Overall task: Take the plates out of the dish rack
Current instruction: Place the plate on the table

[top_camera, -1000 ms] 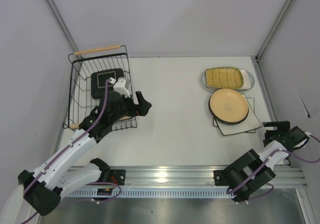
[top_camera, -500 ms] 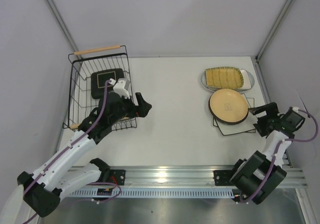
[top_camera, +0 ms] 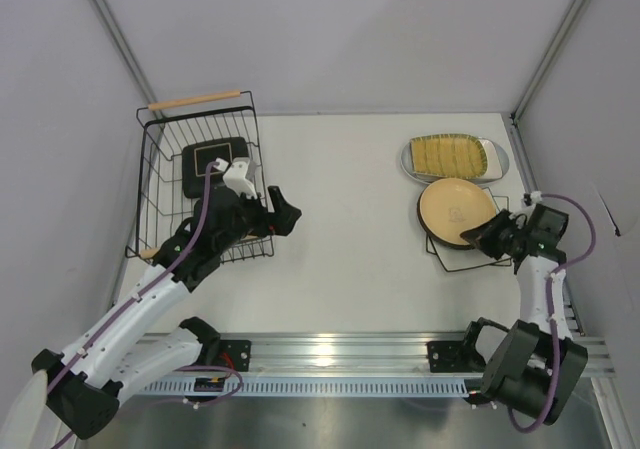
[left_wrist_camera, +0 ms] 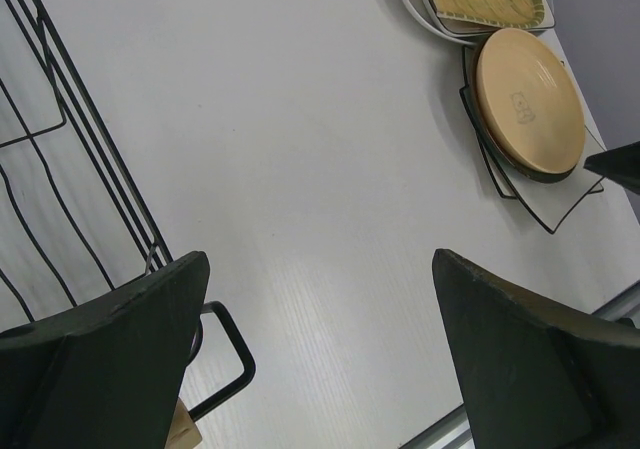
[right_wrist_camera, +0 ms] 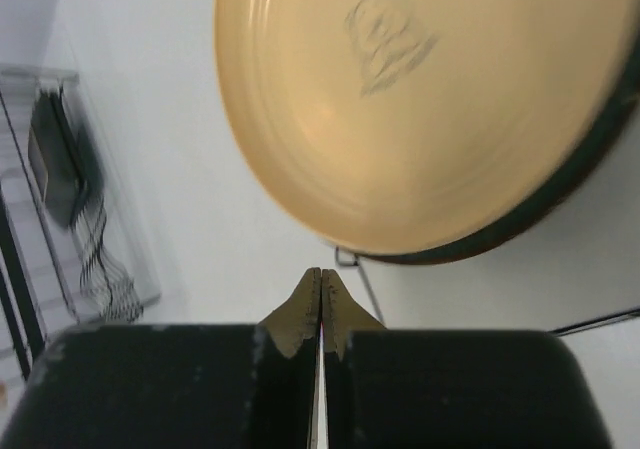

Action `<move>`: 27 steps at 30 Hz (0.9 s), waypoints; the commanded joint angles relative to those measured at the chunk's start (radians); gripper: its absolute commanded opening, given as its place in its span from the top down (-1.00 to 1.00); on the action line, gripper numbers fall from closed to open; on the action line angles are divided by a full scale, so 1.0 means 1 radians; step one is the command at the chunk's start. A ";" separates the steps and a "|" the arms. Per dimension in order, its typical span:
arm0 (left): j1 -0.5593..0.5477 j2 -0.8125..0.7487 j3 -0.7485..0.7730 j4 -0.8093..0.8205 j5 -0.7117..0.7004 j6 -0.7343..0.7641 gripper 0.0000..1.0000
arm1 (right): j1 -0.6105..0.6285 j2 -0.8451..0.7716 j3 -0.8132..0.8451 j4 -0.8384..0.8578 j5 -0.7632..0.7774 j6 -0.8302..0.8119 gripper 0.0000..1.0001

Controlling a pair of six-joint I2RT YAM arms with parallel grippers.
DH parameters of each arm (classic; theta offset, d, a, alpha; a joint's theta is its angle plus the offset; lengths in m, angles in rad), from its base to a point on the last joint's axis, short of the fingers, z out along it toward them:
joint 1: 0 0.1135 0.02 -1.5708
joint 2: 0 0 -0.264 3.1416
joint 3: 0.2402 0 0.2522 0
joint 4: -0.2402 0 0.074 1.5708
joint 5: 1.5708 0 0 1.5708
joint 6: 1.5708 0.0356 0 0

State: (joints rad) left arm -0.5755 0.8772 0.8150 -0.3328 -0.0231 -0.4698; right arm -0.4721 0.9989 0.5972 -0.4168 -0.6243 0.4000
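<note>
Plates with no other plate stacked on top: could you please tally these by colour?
Tan plate: 1
Mustard plate: 1
Dark square plate, in the dish rack: 1
Total: 3

Tan plate hides most of the dark plate beneath.
</note>
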 commanded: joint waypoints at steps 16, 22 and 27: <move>0.005 -0.024 -0.010 0.026 0.095 -0.018 -0.99 | 0.568 0.158 0.168 -0.279 0.205 -0.003 1.00; 0.005 -0.063 -0.085 0.100 0.259 -0.072 -0.99 | 0.639 0.138 0.399 -0.639 0.671 0.057 1.00; 0.005 -0.087 -0.109 0.100 0.324 -0.059 -0.99 | 0.639 0.167 0.432 -0.777 0.750 0.086 1.00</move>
State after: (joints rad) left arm -0.5755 0.8093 0.7238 -0.2512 0.2119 -0.5087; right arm 0.1635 1.1572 1.0142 -1.0027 -0.0189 0.4484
